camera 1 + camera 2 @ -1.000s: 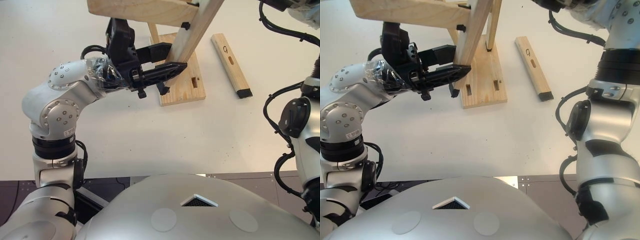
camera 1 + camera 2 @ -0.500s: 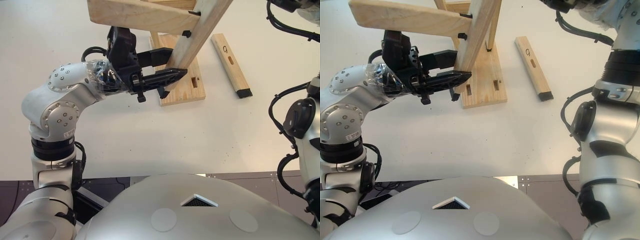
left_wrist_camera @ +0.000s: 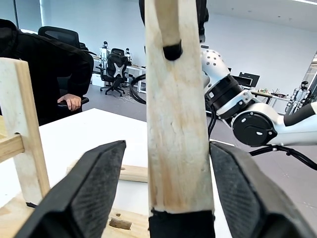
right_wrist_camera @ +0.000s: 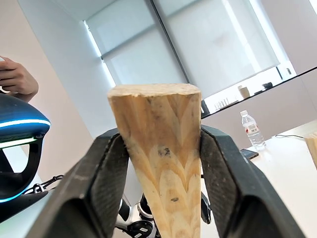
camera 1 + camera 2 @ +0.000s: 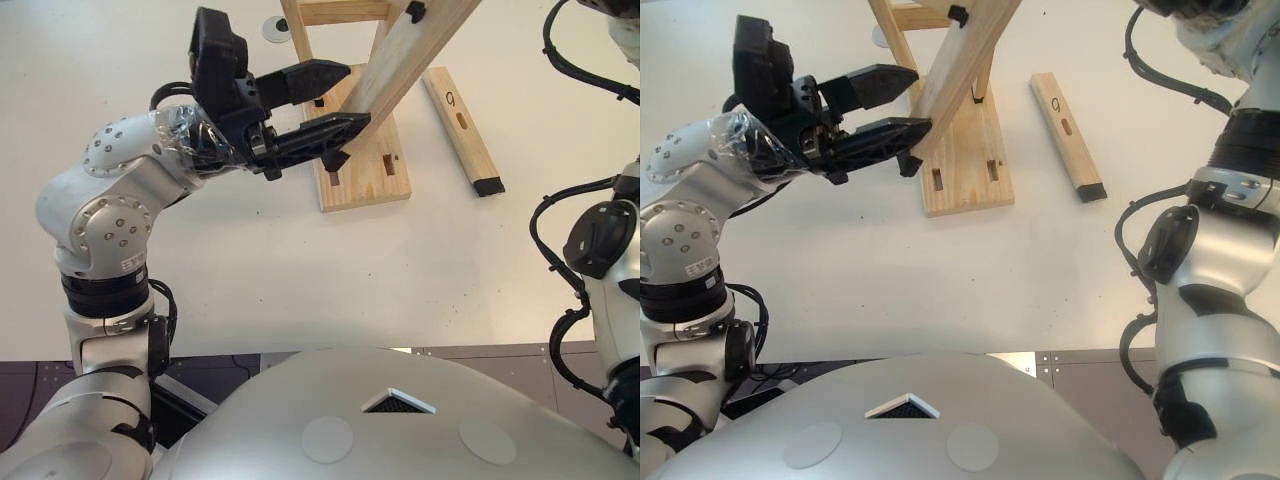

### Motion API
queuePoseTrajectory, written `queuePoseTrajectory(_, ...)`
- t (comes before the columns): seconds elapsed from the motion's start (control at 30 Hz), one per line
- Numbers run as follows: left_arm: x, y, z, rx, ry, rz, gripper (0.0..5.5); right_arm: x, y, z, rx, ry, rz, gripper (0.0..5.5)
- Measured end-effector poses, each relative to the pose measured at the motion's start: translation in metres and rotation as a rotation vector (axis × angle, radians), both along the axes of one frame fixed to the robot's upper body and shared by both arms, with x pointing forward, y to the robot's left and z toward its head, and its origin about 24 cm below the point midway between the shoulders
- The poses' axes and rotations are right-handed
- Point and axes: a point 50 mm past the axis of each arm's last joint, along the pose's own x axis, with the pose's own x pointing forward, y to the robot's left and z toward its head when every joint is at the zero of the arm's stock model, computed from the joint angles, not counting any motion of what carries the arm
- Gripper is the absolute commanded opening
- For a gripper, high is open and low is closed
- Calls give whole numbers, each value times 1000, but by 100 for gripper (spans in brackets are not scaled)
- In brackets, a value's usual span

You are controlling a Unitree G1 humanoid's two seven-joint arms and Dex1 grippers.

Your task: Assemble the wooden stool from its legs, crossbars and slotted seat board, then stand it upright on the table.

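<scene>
A long wooden stool leg (image 5: 400,60) slants down over the table. Its lower end lies between the fingers of my left gripper (image 5: 352,97), which is open; the left wrist view shows a gap beside the leg (image 3: 178,124). My right gripper (image 4: 158,131) is shut on the upper end of this leg (image 4: 158,168). The slotted seat board (image 5: 370,165) lies flat on the table below the leg. Behind the leg, another leg (image 5: 297,30) carries a crossbar (image 5: 340,12). A loose leg with a black tip (image 5: 462,130) lies to the right of the board.
The white table (image 5: 300,270) is bare in front of the seat board and to its left. A small round disc (image 5: 272,27) lies at the far side near the upright leg. The right arm's cables (image 5: 590,70) hang at the right edge.
The held frame has been lifted and tilted, so its wide wooden piece has gone above the picture's top. My left gripper has risen with the slanting leg's lower end.
</scene>
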Motion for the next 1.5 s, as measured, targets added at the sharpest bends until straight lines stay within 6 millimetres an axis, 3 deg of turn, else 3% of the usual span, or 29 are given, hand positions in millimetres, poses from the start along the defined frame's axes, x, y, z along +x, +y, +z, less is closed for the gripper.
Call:
queuePoseTrajectory(0.23, 4, 15, 15, -102, -15, 49, 303, 5, -11, -2, -86, -41, -86, 208)
queuePoseTrajectory(0.33, 3, 15, 11, -76, -2, 47, 303, 6, -15, -3, -165, -84, -112, 207)
queuePoseTrajectory(0.6, 2, 9, -37, 57, 163, 11, 303, 16, -17, -40, -334, -63, -186, 207)
queuePoseTrajectory(0.8, 17, 3, -110, 225, 334, 138, 303, 25, -14, -58, -386, -53, -261, 207)
queuePoseTrajectory(0.97, 24, -19, -134, 431, 234, 121, 303, 27, -17, -61, -416, -58, -294, 207)
queuePoseTrajectory(1.1, 26, -38, -127, 557, 100, -34, 303, 27, -16, -61, -416, -57, -295, 207)
queuePoseTrajectory(1.17, 29, -44, -111, 613, 17, -102, 303, 27, -15, -61, -417, -61, -293, 207)
queuePoseTrajectory(1.37, 32, -37, -73, 733, -96, -167, 303, 28, -4, -61, -401, -66, -277, 207)
queuePoseTrajectory(1.5, 28, -23, -74, 812, -56, -228, 303, 28, -5, -61, -401, -65, -280, 207)
